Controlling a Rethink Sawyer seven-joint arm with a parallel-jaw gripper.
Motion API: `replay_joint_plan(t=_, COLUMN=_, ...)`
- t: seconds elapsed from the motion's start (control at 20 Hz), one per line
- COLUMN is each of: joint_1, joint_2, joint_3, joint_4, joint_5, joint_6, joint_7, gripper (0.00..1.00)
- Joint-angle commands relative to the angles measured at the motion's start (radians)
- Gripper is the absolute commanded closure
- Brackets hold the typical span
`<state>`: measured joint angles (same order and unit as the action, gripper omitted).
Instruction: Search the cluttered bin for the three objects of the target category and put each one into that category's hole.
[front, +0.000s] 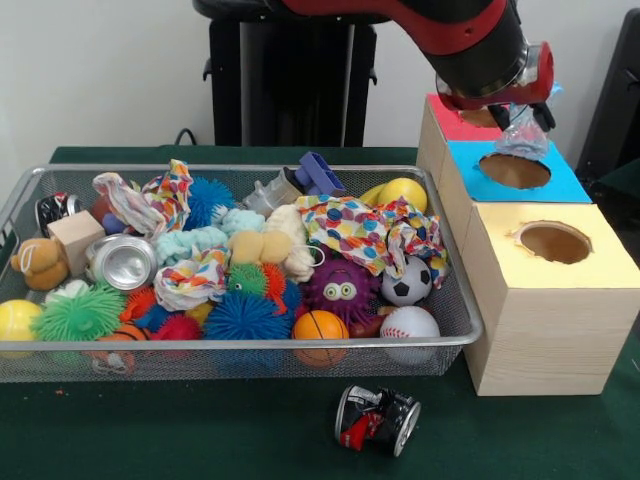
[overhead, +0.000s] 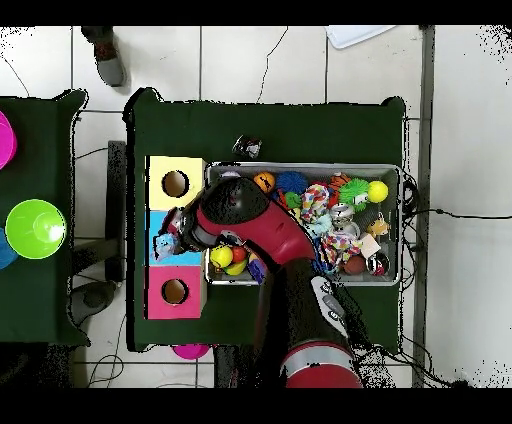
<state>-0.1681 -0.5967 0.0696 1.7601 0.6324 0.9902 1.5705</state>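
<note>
Above the blue-topped box (front: 515, 185), over its round hole (front: 514, 171): gripper (front: 522, 128), pinching a crumpled clear plastic wrapper (front: 524, 138) that hangs just over the opening. In the overhead view, same spot: gripper (overhead: 172, 238) over the blue box (overhead: 160, 240), wrapper (overhead: 163, 242) beneath it. Just beside the blue-topped box, touching on either side: a yellow-topped box (front: 555, 300) nearer the camera, a red-topped box (front: 450, 125) behind. Beside the boxes, close against them: wire mesh bin (front: 240, 355), heaped with balls, spiky toys, patterned cloths and a silver can (front: 122, 262) on its side. In front of the bin, on the green tabletop (front: 200, 430): a crushed dark can (front: 377, 420), lying on its side.
</note>
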Motion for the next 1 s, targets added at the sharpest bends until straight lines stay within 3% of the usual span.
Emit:
replay_joint_plan(t=0.05, joint_1=-0.008, joint_2=0.053, joint_3=0.028, joint_4=-0.062, joint_5=0.025, joint_6=-0.066, joint_7=0.249, gripper=1.0)
replay_joint_plan(t=0.6, joint_1=-0.024, joint_2=0.117, joint_3=0.017, joint_4=-0.116, joint_5=-0.012, joint_6=-0.061, joint_7=0.216, gripper=1.0)
replay_joint_plan(t=1.0, joint_1=-0.029, joint_2=0.163, joint_3=-0.013, joint_4=-0.183, joint_5=-0.059, joint_6=0.008, joint_7=0.23, gripper=1.0)
